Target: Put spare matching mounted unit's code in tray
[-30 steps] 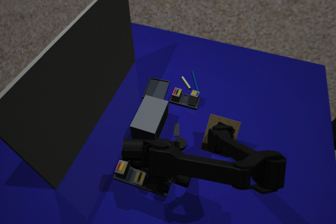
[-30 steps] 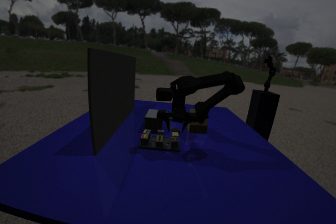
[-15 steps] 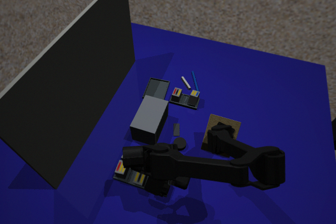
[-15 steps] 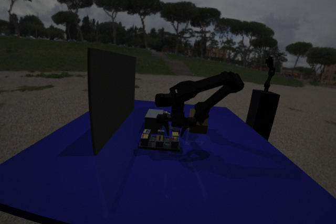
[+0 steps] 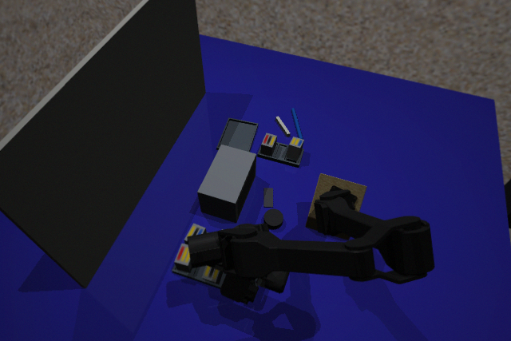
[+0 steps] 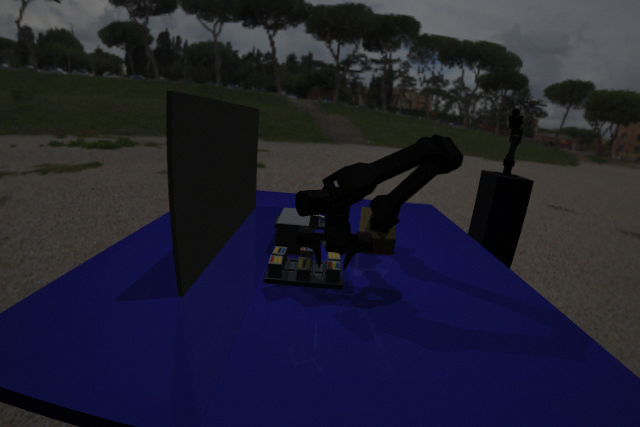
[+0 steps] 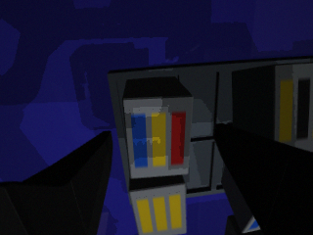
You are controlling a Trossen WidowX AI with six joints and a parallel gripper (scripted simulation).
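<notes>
Colour: the arm is matt black all over, with no markings, cables or screws I can make out in this dim light.
Links: thick, boxy segments with rounded edges.
Joints: round, drum-like housings; the elbow is the bulkiest.
Base: a squat black block on a tan square plate.
Hand: the hand has two broad, flat black fingers, tapering toward the tips.
</notes>
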